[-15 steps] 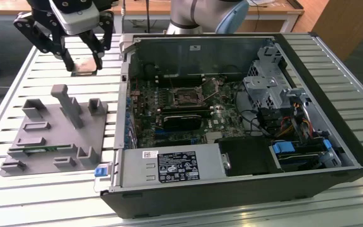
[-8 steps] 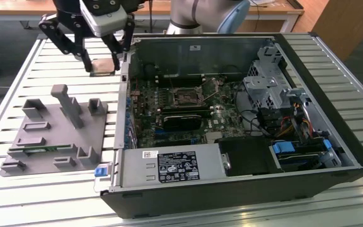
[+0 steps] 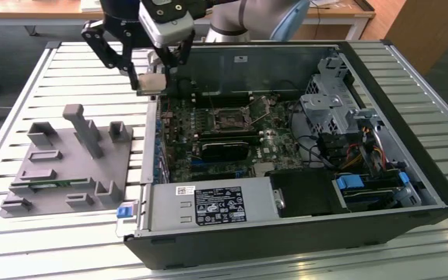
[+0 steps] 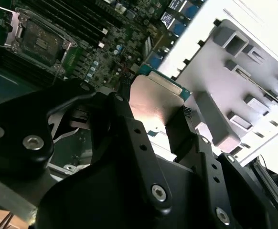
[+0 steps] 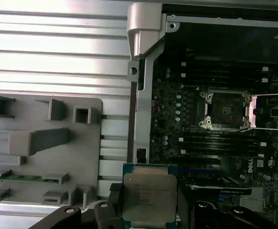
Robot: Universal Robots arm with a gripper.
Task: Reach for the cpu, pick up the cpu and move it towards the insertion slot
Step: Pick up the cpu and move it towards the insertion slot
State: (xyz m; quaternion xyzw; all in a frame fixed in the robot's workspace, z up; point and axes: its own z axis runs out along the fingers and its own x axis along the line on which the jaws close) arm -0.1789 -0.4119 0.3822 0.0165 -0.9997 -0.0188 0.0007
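My gripper (image 3: 151, 83) is shut on the cpu (image 3: 151, 81), a flat square chip with a silvery top. It hangs in the air over the open computer case's wall on the exterior view's left, near the back corner. In both wrist views the cpu (image 5: 147, 198) (image 4: 155, 102) sits clamped by its edges between the black fingers (image 4: 122, 109). The insertion slot (image 3: 228, 119), a square black socket in a thin silver frame, lies open on the motherboard toward the exterior view's right of the chip, also visible in both wrist views (image 5: 223, 110) (image 4: 38, 40).
A grey fixture plate (image 3: 65, 163) with upright posts and a green circuit strip (image 3: 49, 186) lies on the slatted table (image 3: 21, 93) beside the case. Inside the case are a black finned block (image 3: 224, 149), a power supply (image 3: 208, 205) and a metal drive cage (image 3: 333, 105).
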